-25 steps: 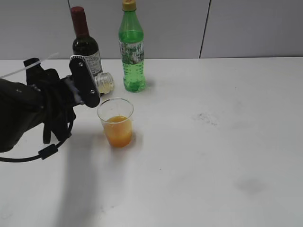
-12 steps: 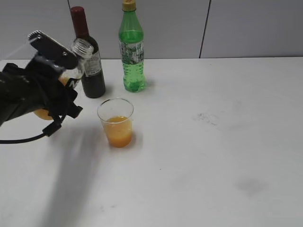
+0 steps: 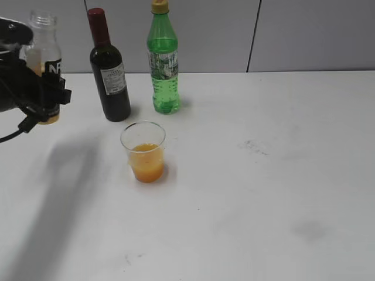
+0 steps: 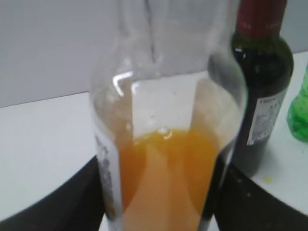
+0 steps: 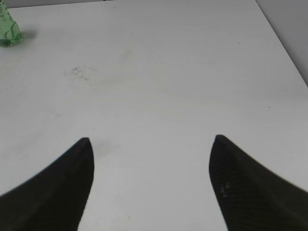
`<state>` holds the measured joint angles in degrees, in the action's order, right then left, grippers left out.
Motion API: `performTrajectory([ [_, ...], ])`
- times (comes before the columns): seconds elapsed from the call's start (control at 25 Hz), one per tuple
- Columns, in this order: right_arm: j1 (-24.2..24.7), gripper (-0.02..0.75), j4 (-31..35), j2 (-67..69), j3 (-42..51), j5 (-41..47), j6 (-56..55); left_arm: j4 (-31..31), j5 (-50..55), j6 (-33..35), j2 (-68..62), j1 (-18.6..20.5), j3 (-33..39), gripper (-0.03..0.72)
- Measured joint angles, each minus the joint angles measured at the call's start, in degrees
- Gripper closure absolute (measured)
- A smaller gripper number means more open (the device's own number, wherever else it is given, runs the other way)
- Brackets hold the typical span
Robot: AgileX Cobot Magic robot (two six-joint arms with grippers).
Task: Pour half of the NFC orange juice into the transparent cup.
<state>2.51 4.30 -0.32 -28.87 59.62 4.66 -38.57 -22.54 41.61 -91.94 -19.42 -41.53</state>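
Note:
My left gripper (image 3: 36, 88) is shut on the NFC orange juice (image 3: 45, 61), a small clear capless bottle with a black label. It holds the bottle upright at the far left, above the table. In the left wrist view the bottle (image 4: 166, 159) fills the frame, about half full of orange liquid, between my dark fingers (image 4: 250, 202). The transparent cup (image 3: 144, 151) stands right of it on the table, holding orange juice to a little over half. My right gripper (image 5: 151, 163) is open and empty over bare table; it does not show in the exterior view.
A dark wine bottle (image 3: 109, 70) and a green soda bottle (image 3: 163, 61) stand behind the cup; both also show in the left wrist view, the wine bottle (image 4: 262, 86) and the soda bottle (image 4: 299, 110). The white table (image 3: 263, 175) stretches right.
My left gripper has swung the juice bottle from tilted over the cup back to upright and moved it left and up, away from the cup. The cup's juice level is unchanged.

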Motion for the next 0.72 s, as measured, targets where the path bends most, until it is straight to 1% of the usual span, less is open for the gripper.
performTrajectory([
  [0.08, 0.0, 0.167, 0.0, 0.0, 0.0, 0.0, 0.0, 8.71, -0.36, -9.14, 0.05, 1.7, 0.0, 0.203],
  [0.2, 0.0, 0.167, 0.0, 0.0, 0.0, 0.0, 0.0, 18.37, -3.54, -21.39, -0.56, 4.09, 0.0, 0.203],
  [0.32, 0.0, 0.167, 0.0, 0.0, 0.0, 0.0, 0.0, 24.36, -7.77, -29.94, -3.09, 6.56, 0.0, 0.203],
  [0.4, 0.0, 0.167, 0.0, 0.0, 0.0, 0.0, 0.0, 26.36, -11.37, -32.37, -5.72, 7.5, 0.0, 0.203],
  [0.56, 0.0, 0.167, 0.0, 0.0, 0.0, 0.0, 0.0, 28.96, -19.5, -37.24, -10.96, 7.74, -0.05, 0.203],
  [0.72, 0.0, 0.167, 0.0, 0.0, 0.0, 0.0, 0.0, 30.86, -28.29, -38.93, -17.46, 7.86, -0.11, 0.203],
])
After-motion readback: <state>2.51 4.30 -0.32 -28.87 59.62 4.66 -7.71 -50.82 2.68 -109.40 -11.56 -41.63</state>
